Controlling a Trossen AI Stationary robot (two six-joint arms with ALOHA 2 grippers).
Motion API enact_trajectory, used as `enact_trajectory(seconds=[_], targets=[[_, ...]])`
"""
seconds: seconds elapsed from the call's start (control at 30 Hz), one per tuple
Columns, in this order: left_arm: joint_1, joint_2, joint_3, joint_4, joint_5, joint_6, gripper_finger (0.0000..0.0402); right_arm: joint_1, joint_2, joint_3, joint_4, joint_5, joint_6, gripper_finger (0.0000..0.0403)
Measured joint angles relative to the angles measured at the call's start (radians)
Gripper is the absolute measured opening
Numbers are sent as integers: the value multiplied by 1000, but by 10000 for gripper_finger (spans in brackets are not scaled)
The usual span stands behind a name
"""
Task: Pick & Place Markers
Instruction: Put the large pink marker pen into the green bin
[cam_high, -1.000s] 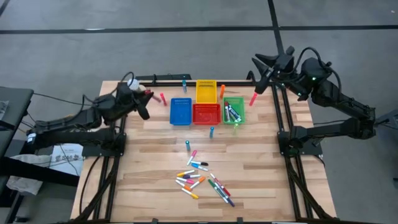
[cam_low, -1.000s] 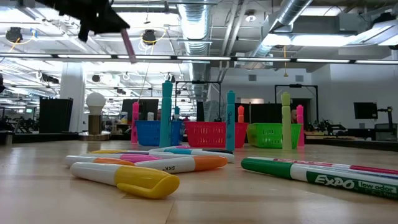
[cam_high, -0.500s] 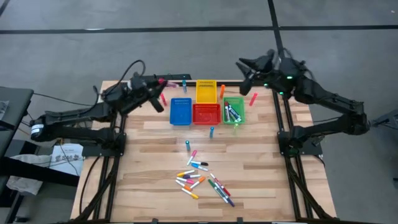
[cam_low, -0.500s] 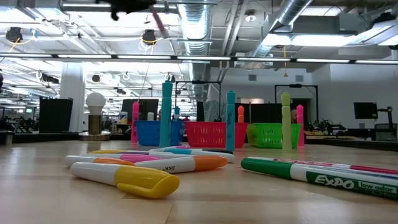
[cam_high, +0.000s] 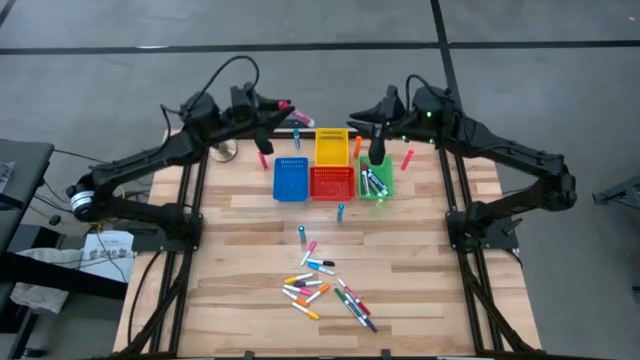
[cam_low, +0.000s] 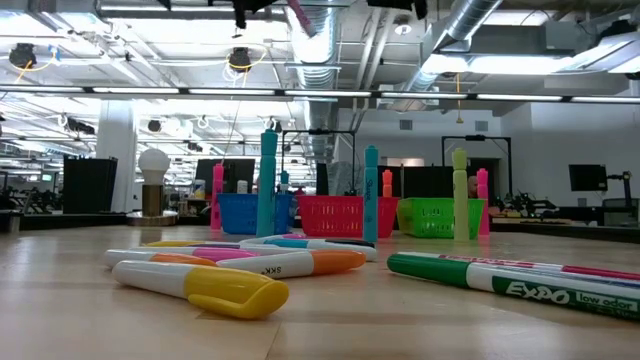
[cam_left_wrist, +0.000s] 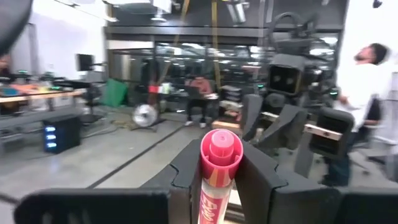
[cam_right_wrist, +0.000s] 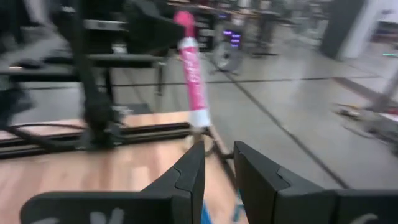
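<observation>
Both arms are raised over the far edge of the desk (cam_high: 240, 230), reaching toward each other above the row of bins. The left pincer (cam_high: 272, 108) is up at about eleven o'clock from the desk's middle, its fingers (cam_left_wrist: 180, 171) clamped tight on a pink marker (cam_left_wrist: 217, 168) whose cap pokes out past the fingertips; from above, that marker (cam_high: 287, 106) points across toward the other arm. The right pincer (cam_high: 377, 152) hangs at about one o'clock, by the far right corner of the yellow bin. Its fingers (cam_right_wrist: 186, 177) stand only a narrow gap apart, and I cannot tell whether anything sits between them.

The blue bin (cam_high: 290, 179), red bin (cam_high: 332, 183) and yellow bin (cam_high: 331, 146) sit close together beside the green one, which already holds a few markers. Several markers stand upright around the bins, among them a teal marker (cam_low: 267, 183) and a pale green marker (cam_low: 459, 192). The loose pile of markers (cam_high: 325, 285) lies flat toward six o'clock, well apart from the bins, with a yellow-capped marker (cam_low: 200, 287) nearest the low camera.
</observation>
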Motion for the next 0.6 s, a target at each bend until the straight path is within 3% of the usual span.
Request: enact_trajectory(seconds=[0.1, 0.33, 0.6], targets=[[9, 53, 54, -1, 57, -14, 76, -34, 0, 13, 0, -70, 0, 74], [8, 161, 144, 3, 124, -18, 76, -70, 4, 40, -9, -68, -10, 82], [-26, 229, 183, 18, 123, -20, 76, -46, 73, 40, 1, -66, -17, 169]])
